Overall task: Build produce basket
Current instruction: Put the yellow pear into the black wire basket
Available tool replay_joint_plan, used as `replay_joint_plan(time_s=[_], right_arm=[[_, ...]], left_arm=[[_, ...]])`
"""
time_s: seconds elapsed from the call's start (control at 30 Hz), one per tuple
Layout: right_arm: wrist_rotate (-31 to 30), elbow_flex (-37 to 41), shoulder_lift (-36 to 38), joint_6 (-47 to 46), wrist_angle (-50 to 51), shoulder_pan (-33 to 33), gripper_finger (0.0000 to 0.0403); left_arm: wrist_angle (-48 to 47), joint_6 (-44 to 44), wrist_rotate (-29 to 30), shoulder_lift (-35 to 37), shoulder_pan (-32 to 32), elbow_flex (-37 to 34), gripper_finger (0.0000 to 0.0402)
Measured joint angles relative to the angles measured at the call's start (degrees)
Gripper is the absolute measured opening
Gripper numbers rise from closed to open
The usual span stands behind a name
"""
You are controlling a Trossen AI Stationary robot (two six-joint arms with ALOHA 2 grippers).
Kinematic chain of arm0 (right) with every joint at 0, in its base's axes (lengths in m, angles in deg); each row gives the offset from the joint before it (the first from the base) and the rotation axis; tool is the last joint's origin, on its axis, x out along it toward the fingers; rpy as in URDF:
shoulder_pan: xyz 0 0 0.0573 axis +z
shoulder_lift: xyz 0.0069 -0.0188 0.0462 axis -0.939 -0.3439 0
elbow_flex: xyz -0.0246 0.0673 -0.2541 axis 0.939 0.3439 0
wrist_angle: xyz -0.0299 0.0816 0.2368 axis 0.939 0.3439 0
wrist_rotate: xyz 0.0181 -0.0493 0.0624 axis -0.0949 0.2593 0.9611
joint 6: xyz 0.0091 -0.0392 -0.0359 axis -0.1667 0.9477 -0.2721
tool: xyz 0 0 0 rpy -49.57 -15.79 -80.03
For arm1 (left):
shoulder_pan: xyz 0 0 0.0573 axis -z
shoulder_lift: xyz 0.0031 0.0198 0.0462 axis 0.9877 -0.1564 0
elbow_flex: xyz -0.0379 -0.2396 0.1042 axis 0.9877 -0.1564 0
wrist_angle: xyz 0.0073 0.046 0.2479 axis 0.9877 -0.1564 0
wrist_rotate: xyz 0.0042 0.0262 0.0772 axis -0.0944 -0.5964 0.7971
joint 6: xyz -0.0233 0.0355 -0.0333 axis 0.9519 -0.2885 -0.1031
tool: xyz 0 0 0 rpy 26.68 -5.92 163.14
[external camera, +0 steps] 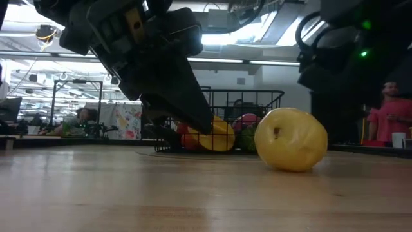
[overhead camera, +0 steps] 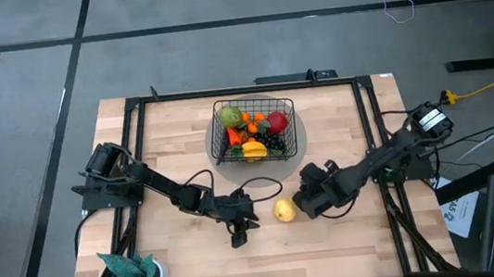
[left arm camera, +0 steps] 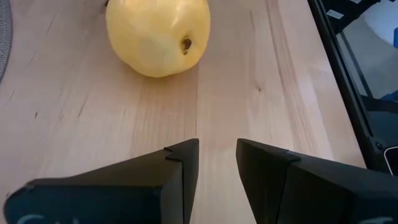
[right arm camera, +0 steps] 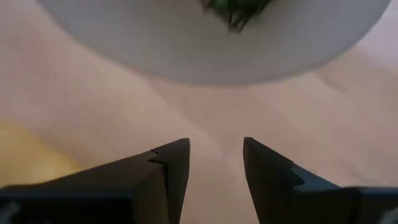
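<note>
Trouble here most likely centres on the yellow pear (overhead camera: 284,211), the one piece of produce lying loose on the table (overhead camera: 178,268), near of the basket (overhead camera: 256,130) and between the two arms. The basket stands at the far middle of the table on a grey round mat (overhead camera: 302,141) and already holds a green pear (overhead camera: 230,116), a red fruit (overhead camera: 277,121), dark grapes (overhead camera: 273,141), a carrot (overhead camera: 236,136) and something yellow (overhead camera: 255,149).

The left gripper (overhead camera: 239,235) sits low over the wood just left of the yellow pear, its fingers (left arm camera: 180,180) parted by a narrow gap and holding nothing. The right gripper (overhead camera: 315,203) is just right of the pear, fingers (right arm camera: 171,171) likewise slightly apart and empty, pointing toward the mat.

Risks, as I judge them:
- The pear is round and smooth and rests on its side, so a finger that nudges it before closing could send it rolling across the table.
- The left fingers look too close together to take the pear; unless they widen first, they would push it away.
- Both grippers flank the same fruit, so if both reach in they could collide.
- The basket is fairly full; dropping the pear from height could make it bounce off the pile or knock another piece over the rim.
</note>
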State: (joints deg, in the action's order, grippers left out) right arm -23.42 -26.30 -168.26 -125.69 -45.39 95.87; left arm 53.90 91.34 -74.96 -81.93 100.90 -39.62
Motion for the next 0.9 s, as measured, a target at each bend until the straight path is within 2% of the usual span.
replay_joint_plan(time_s=[0.07,0.13,0.37,0.63,0.9], right_arm=[[-2.97,1.34,0.0,0.35,-3.26,-0.43,0.0139],[-2.7,2.12,0.0,3.3,-6.6,-0.9,0.0139],[5.33,3.54,0.0,13.92,-15.99,-1.2,0.0139],[12.21,3.57,0.0,15.54,-16.3,-1.2,0.0139],[16.59,3.57,0.0,15.39,-16.26,0.05,0.0139]], left_arm=[[0.0,0.0,0.0,0.0,-0.02,0.0,0.0096],[-0.08,0.0,0.01,0.0,-0.01,0.0,0.0096],[-0.46,-0.02,0.0,0.0,-0.02,0.0,0.0096],[-0.55,-0.04,0.0,0.0,-0.02,0.02,0.0096],[-1.05,-0.09,0.0,0.0,0.0,0.02,0.0096]])
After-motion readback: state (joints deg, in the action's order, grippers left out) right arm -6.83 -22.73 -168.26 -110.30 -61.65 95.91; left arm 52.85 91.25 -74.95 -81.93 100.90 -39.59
